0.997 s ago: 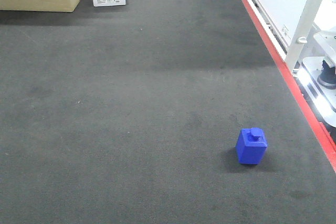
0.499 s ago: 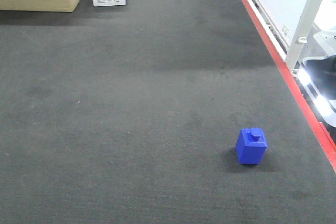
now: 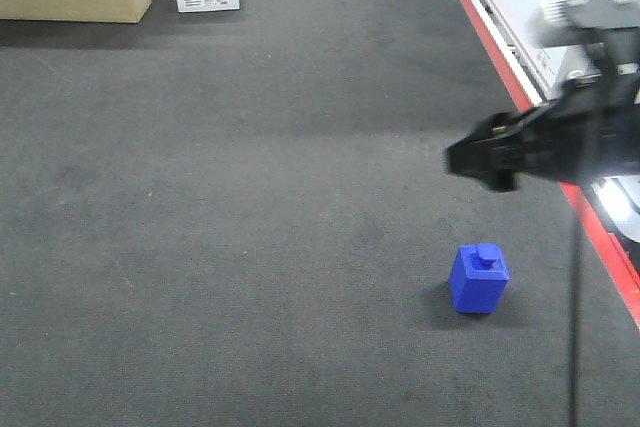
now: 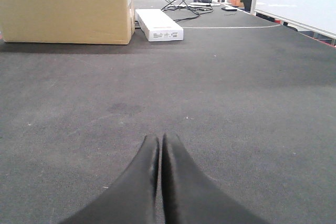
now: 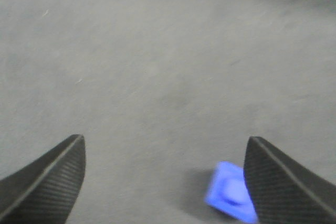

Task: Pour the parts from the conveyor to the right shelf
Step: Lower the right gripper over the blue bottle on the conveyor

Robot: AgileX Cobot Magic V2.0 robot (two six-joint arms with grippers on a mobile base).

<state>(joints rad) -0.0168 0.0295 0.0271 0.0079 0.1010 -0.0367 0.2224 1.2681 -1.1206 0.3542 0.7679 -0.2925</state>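
Presently, the right claw (image 5: 165, 139) is seen spread wide, its two dark ribbed fingers (image 5: 47, 179) set at opposite sides of the wrist view with belt surface between them; nothing is pinched. The blue block (image 5: 230, 193) is seen low in that view, just inside the finger at the picture's right. It is not touched there, though the picture is blurred. In the front view the same claw is shown as a dark, smeared shape reaching in from the right edge, with the block lying nearer the camera and apart from it. The block is set upright on the desk (image 3: 250, 197), its small knob on top, near the right side and close to the red strip (image 3: 507, 67) that runs along the edge. The left claw (image 4: 159, 141) is pressed together, its black fingers meeting with only a thin seam between, and it is held well above the dark textured surface. At the far end of the desk a cardboard box (image 4: 65, 9) is stood, and a flat white box (image 4: 159, 24) is laid just beside it. Beyond these, a tangle of cables (image 4: 189, 4) is visible.
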